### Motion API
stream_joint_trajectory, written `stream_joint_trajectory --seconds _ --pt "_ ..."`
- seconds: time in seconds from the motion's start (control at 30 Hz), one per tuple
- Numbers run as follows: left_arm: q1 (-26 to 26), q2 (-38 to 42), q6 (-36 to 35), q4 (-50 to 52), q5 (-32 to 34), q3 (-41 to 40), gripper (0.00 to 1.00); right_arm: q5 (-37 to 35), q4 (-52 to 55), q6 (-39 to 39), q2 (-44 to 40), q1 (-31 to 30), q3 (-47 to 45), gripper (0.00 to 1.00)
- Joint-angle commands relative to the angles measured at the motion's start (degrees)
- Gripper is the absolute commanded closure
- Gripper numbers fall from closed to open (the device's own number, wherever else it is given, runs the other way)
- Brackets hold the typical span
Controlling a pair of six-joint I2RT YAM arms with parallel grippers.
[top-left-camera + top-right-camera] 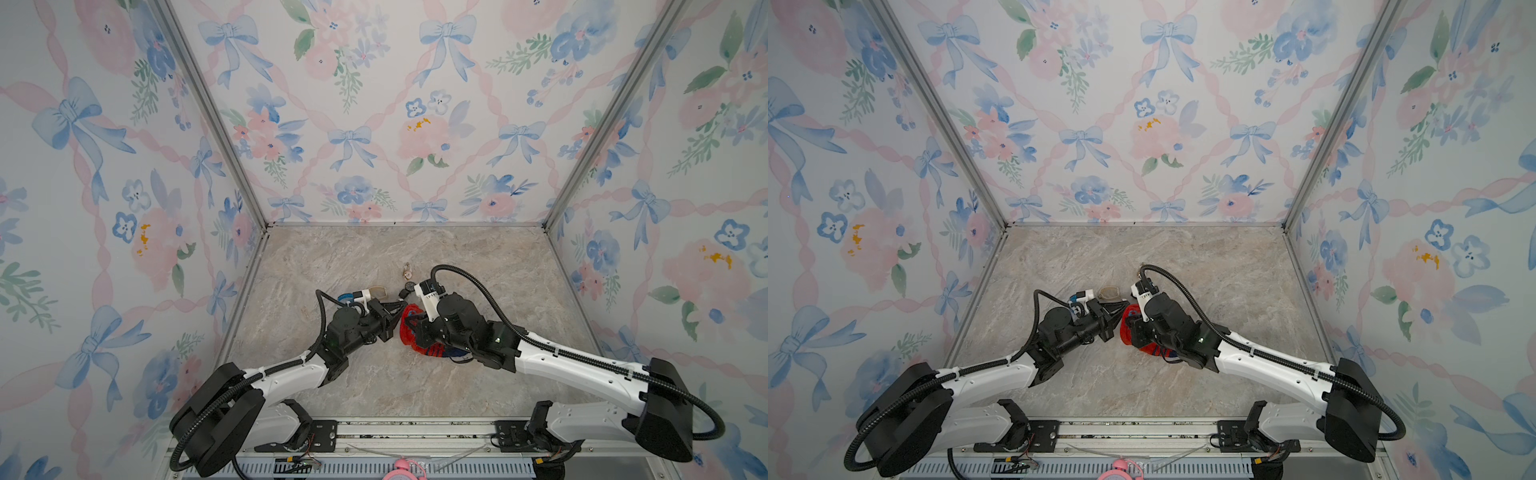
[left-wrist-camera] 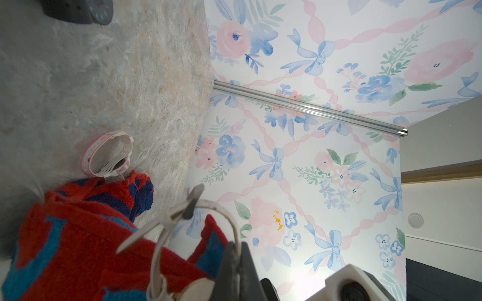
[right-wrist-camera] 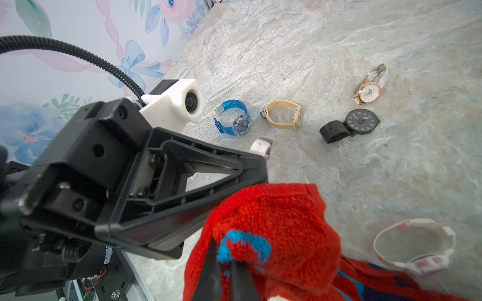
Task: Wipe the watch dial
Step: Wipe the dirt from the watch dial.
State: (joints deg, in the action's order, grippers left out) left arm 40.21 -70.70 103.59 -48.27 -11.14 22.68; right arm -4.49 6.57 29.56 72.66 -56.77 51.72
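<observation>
The left claw (image 1: 395, 321) is clamped shut on a white watch (image 2: 177, 215). Its pale strap loops out past the jaws, and the buckle end pokes beyond them. The right claw (image 3: 226, 268) is pinched closed on a red cloth (image 3: 281, 224) with blue patterning. The two claws meet tip to tip above the middle of the counter (image 1: 457, 257), so the cloth bunches right against the held watch. The dial itself is hard to make out — a pale round shape at the edge of the left wrist view may be the case. Whether the cloth touches the dial cannot be told.

Just beyond the claws lie a blue watch (image 3: 234, 122), a tan watch (image 3: 284, 114), a black watch (image 3: 352, 125) and a rose-gold watch (image 3: 369, 87). A pink-and-white watch (image 3: 414, 245) sits beside the trailing cloth.

Floral walls (image 1: 374, 124) close the counter on three sides, and a metal rail (image 1: 415, 428) runs along the near edge. The far edge of the counter is bare, and so are strips along both side walls — open room well apart from the cluster.
</observation>
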Motion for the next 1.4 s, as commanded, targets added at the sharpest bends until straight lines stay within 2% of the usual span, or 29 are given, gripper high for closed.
stream_joint_trajectory --seconds 0.0,0.1,0.3,0.57,0.73,0.97,1.2,1.37 --pt "0.94 0.82 0.21 -2.14 -1.32 0.09 1.00 -0.63 -0.24 0.29 -2.13 2.39 -0.86 1.00" --pt "1.02 0.72 0.12 -2.17 -1.43 0.18 1.00 -0.15 -0.39 0.84 -3.30 3.34 -1.79 1.00" --pt "1.02 0.00 0.12 -2.14 -1.70 0.53 1.00 0.02 -0.08 0.20 -1.13 -0.58 1.46 1.00" --pt "1.11 0.93 0.29 -2.18 -1.00 0.02 1.00 -0.36 -0.32 0.66 -1.60 0.37 0.09 1.00" --pt "1.10 0.97 0.53 -2.18 -0.15 -0.26 1.00 -0.10 -0.11 0.63 -1.30 -1.74 1.81 1.00" --pt "1.10 1.87 0.99 -2.17 1.13 -0.79 1.00 -0.71 -1.08 2.11 -2.61 0.40 -1.67 1.00" --pt "1.10 1.79 1.06 -2.18 1.44 -0.88 1.00 0.36 -0.69 1.87 -0.74 -2.50 1.18 1.00" --pt "1.10 2.21 1.09 -2.18 1.45 -0.93 1.00 -0.93 -0.58 2.22 -1.28 -0.96 -0.64 1.00"
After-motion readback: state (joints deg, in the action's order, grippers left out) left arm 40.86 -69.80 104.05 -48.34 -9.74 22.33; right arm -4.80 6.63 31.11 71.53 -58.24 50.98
